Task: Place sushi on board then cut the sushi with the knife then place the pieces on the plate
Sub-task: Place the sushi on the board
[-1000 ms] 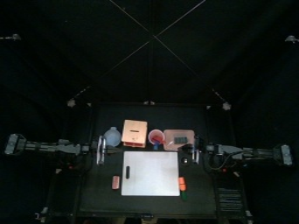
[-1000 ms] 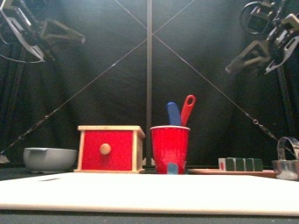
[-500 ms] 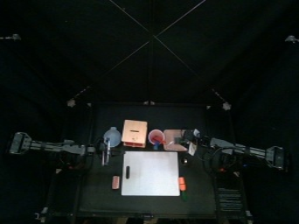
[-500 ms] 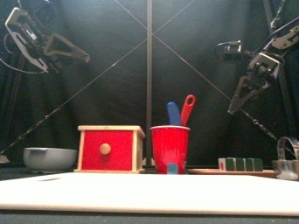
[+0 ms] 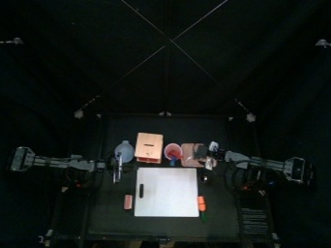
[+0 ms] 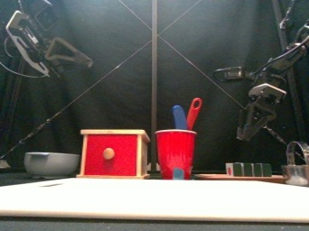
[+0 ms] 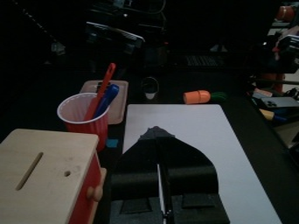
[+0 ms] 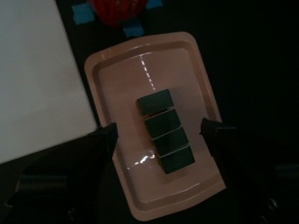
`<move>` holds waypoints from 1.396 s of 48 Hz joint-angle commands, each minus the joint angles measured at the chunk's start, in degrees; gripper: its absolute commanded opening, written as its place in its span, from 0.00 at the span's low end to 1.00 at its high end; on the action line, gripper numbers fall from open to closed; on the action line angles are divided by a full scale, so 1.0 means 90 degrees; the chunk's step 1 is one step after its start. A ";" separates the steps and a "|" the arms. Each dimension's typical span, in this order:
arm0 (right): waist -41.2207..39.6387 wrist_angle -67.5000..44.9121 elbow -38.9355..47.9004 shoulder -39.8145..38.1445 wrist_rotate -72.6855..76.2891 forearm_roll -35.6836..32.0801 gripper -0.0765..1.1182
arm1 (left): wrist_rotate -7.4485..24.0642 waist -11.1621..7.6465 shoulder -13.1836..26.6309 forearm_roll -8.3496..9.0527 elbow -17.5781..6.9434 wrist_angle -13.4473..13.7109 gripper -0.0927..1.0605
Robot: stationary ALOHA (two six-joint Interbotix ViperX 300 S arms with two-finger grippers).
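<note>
A toy sushi roll (image 8: 163, 131) of several dark green blocks lies in one piece on the pink tray (image 8: 122, 83), at the back right of the table. My right gripper (image 8: 163, 129) hangs above it, jaws open and standing on either side of the roll without touching it. In the front view the right gripper (image 6: 254, 113) is well above the sushi roll (image 6: 248, 169). The white cutting board (image 5: 168, 191) lies bare at the table's middle. A red cup (image 6: 176, 153) holds a blue knife (image 6: 179, 117) and a red knife (image 6: 193, 112). My left gripper (image 7: 156, 133) is shut, raised at the left.
A wooden box (image 6: 114, 153) with a red drawer front stands left of the cup, and a blue-grey bowl (image 6: 51, 163) further left. A metal cutter (image 6: 297, 162) stands at the far right. Small orange toys (image 5: 128, 201) (image 5: 202, 202) lie beside the board.
My right gripper has come down from high at the right toward the tray and has opened. The left arm has hardly moved.
</note>
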 commanded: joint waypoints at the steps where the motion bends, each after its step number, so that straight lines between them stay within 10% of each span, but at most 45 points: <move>1: -0.0186 -0.0059 -0.0186 0.0195 -0.0146 -0.0068 0.94 | 0.0010 0.0078 0.0010 0.0000 -0.0088 -0.0068 0.06; 40: -0.0879 -0.0459 -0.0322 0.1826 -0.1348 0.0498 0.90 | -0.0020 0.0127 0.0010 -0.0010 -0.0088 -0.0068 0.06; 67: -0.0820 0.0049 -0.0596 0.1855 -0.1250 0.0977 0.48 | -0.0010 0.0127 0.0010 0.0000 -0.0039 -0.0068 0.06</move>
